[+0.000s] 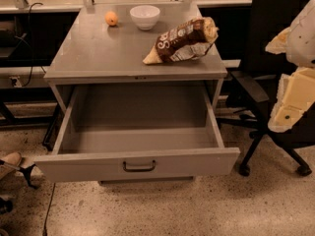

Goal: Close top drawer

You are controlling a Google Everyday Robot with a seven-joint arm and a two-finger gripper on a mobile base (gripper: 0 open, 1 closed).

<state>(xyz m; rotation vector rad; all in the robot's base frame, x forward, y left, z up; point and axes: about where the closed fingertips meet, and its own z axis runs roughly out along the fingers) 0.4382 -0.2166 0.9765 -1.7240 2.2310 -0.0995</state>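
The drawer of a grey metal cabinet is pulled far out toward me. Its deep box is empty, and its front panel carries a small dark bar handle at the centre. My gripper, made of cream and white parts, hangs at the right edge of the view. It is to the right of the drawer, apart from it and higher than its open box. It holds nothing that I can see. No other drawers are in view.
On the cabinet top lie a brown snack bag, a white bowl and an orange. A black office chair stands right of the cabinet, behind my gripper. A shoe and a cable lie at the floor's left.
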